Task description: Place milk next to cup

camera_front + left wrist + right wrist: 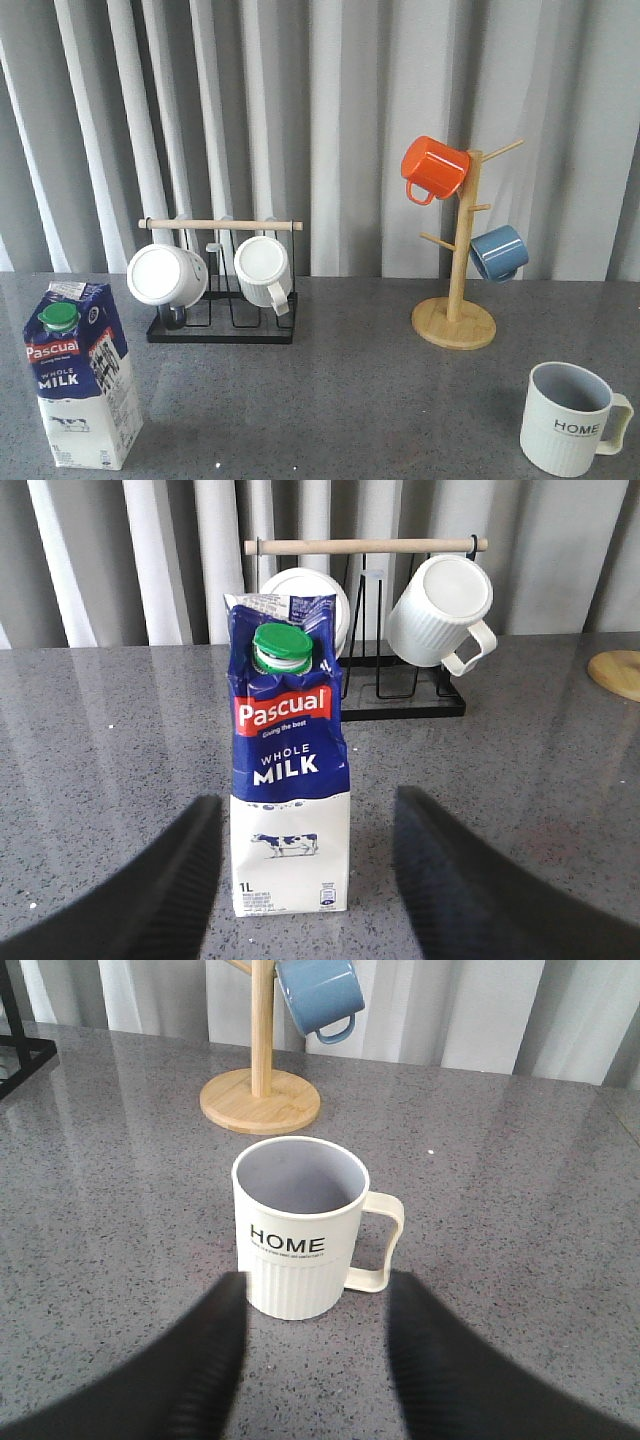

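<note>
**Tall carton, long trip across the desk, plenty of ways to botch it**

Milk (82, 374) standing upright at the front left of the desk (340, 400), HOME cup (573, 417) way over at the front right, well apart. Nothing gripped yet. Left gripper (305, 880) about half open with the carton sitting just ahead of the gap, jaws not touching it. Right gripper (310, 1355) also open, parked in front of the cup with nothing held.

Biggest worry: tipping. Tall, narrow, top-heavy looking box, so one finger bumping it before the other probably shoves it over. Carton walls already look a bit dented, so likely soft; too hard a squeeze could crumple it, too light and it slides out mid-carry.

Other risks:
- mug rack (222, 328) right behind the milk, so overshooting forward could clip it
- wooden mug tree (455, 322) near the route
- setting down too close could knock the cup or its handle
- right arm hanging around the drop spot, possible collision
</note>
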